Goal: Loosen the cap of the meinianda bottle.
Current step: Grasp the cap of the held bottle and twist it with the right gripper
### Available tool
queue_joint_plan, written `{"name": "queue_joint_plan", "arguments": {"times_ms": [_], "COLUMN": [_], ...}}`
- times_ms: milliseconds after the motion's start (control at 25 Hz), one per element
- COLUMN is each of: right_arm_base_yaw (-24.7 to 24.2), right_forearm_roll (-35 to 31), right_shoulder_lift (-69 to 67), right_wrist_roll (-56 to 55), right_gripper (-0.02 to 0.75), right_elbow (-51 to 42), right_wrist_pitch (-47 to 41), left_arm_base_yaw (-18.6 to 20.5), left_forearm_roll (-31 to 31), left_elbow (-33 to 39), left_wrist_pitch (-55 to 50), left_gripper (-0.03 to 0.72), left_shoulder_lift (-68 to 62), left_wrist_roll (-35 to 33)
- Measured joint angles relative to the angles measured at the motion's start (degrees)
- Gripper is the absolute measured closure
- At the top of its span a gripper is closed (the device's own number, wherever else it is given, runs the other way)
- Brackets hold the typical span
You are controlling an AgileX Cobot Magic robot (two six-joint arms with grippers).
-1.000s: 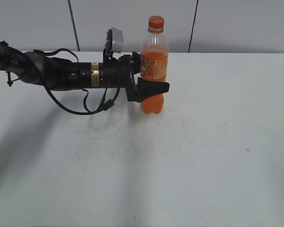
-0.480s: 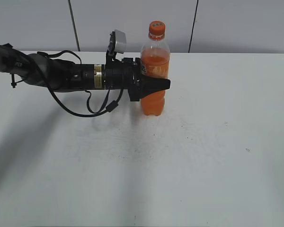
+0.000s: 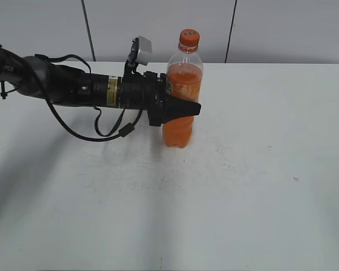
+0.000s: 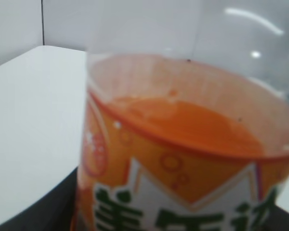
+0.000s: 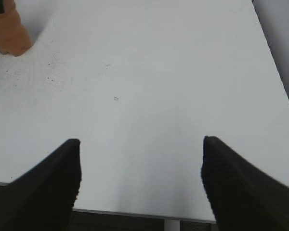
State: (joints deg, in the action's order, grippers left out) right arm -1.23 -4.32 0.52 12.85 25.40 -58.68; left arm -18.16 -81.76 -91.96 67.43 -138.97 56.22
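Upright on the white worktop [image 3: 260, 186], toward the back: the meinianda bottle [image 3: 181, 90], cap [image 3: 189, 37] on top. Pinched at the label by left end effector [image 3: 178, 108]. Right end effector [image 5: 140, 180] spread wide, holding nothing, well apart.

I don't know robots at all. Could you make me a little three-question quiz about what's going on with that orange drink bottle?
1. True or false: the cap is already off the meinianda bottle.
2. Which gripper grasps the bottle: A) the left gripper, B) the right gripper, C) neither?
3. Fill in: the right gripper's jaws are spread wide over the bare ____.

Key
1. False: the cap sits on the neck.
2. A: it clamps the bottle's waist from the side, while the right gripper is open and away from it.
3. Table.
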Motion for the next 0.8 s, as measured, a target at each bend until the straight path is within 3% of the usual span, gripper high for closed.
{"name": "queue_joint_plan", "arguments": {"times_ms": [240,520,800], "right_arm_base_yaw": [0.0,0.0,0.0], "right_forearm_roll": [0.0,0.0,0.0], "right_shoulder_lift": [0.0,0.0,0.0], "right_wrist_roll": [0.0,0.0,0.0], "right_gripper": [0.153,0.153,0.153], "right_elbow": [0.0,0.0,0.0], "right_wrist_pitch": [0.0,0.0,0.0], "left_arm_base_yaw": [0.0,-3.1,-6.1], "left_forearm_roll": [0.5,10.8,15.1], "left_elbow": [11.2,24.3,29.9], "left_wrist_pitch": [-0.7,-0.9,-1.2], "left_gripper": [0.260,0.261,0.261], "left_shoulder_lift": [7.5,14.5,14.7], "left_wrist_roll": [-5.1,-14.2,-19.8]}}
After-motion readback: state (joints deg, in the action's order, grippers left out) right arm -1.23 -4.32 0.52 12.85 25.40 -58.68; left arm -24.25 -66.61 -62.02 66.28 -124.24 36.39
